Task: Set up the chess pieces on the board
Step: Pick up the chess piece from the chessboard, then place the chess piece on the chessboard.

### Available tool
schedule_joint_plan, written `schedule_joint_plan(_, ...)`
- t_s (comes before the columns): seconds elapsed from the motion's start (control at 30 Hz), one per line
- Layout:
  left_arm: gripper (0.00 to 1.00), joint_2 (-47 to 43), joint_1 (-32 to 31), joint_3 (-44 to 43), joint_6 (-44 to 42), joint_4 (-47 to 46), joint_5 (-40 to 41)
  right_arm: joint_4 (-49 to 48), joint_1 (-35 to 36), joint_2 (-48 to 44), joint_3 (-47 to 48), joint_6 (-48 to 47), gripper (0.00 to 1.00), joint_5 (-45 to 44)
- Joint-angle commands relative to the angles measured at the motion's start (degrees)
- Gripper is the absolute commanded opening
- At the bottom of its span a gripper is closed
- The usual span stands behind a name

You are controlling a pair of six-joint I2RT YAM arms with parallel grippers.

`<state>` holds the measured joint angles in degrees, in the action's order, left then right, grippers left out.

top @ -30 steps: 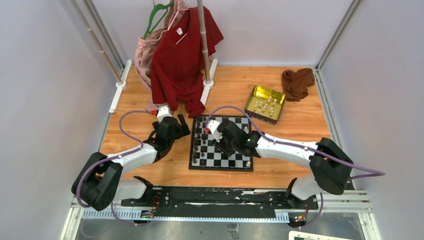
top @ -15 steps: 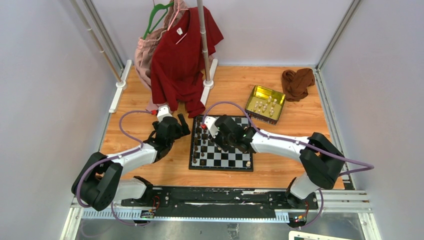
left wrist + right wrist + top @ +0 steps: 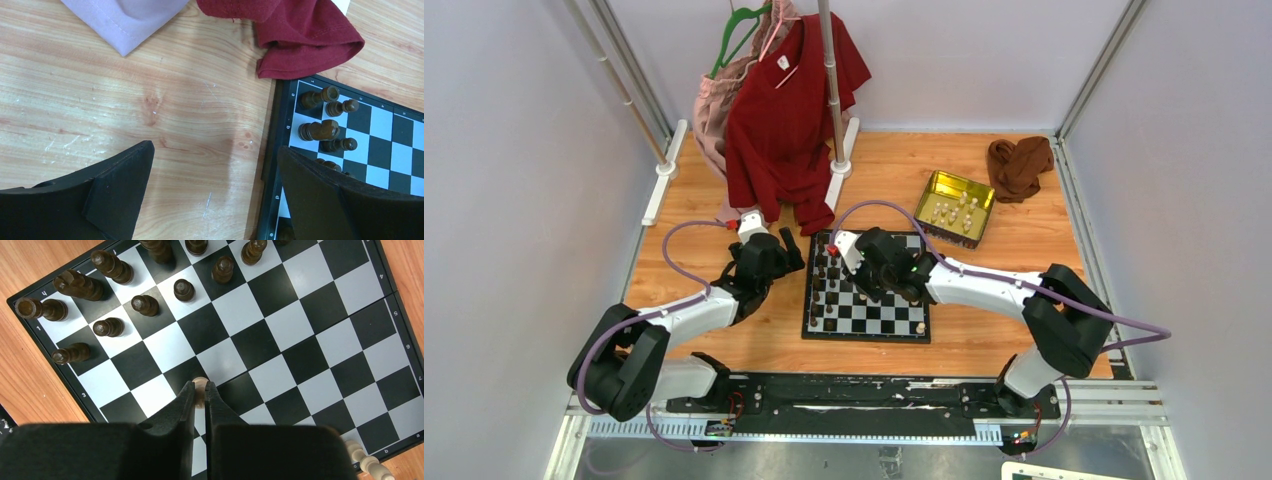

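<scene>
Right claw (image 3: 199,391) is clamping a small cream wooden chess piece (image 3: 200,385) over the flat black-and-white checked board (image 3: 300,355); dark brown turned pieces (image 3: 145,305) are standing ahead-left of it. Left claw (image 3: 214,167) is hanging with jaws apart above the pale wooden bench (image 3: 150,100), beside the board.

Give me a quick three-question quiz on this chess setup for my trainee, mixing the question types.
1. True or false: the left jaws are open and empty.
2. Over the board, the right jaws pinch: A a dark piece, B a cream piece, C a cloth.
3. Fill in: spare cream pieces sit in the gold ____.
Key: 1 true; 2 B; 3 tin.
</scene>
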<state>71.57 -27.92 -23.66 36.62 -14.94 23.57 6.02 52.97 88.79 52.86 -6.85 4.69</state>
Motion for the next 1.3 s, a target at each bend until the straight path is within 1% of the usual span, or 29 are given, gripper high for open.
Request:
schedule_joint_plan(0.0,1.0,0.05,0.41,0.19,0.04,-1.85,0.95,0.82,-0.85,-0.44,0.64,0.74,0.06,0.83)
schedule_joint_plan(0.1,1.0,0.06,0.41,0.19,-0.1,-1.85,1.03,1.36,-0.86,-1.94,0.86,0.79,0.0,0.08)
schedule_joint_plan(0.43,1.0,0.18,0.41,0.19,-0.32,-1.85,1.47,5.67,-0.85,-9.21,0.19,2.1,0.0,-3.24)
schedule_joint_plan(0.57,1.0,0.39,0.41,0.28,-0.39,-1.85,1.54,8.56,-0.76,-13.85,-1.75,3.9,0.0,-7.32)
schedule_joint_plan(0.7,1.0,0.53,0.41,0.28,-0.28,-1.85,1.56,11.57,-0.76,-19.98,-4.57,6.45,0.0,-10.74)
schedule_joint_plan(0.93,1.0,1.16,0.41,0.16,0.06,-1.85,1.23,16.23,-0.59,-29.29,-9.39,14.33,0.0,-16.06)
schedule_joint_plan(1.13,1.0,1.15,0.41,0.26,0.2,-1.89,1.12,17.8,-0.53,-32.76,-13.13,20.17,0.0,-19.93)
schedule_joint_plan(1.27,1.0,1.25,0.41,0.28,0.21,-1.85,1.21,17.79,-0.5,-33.44,-14.86,23.57,0.0,-20.74)
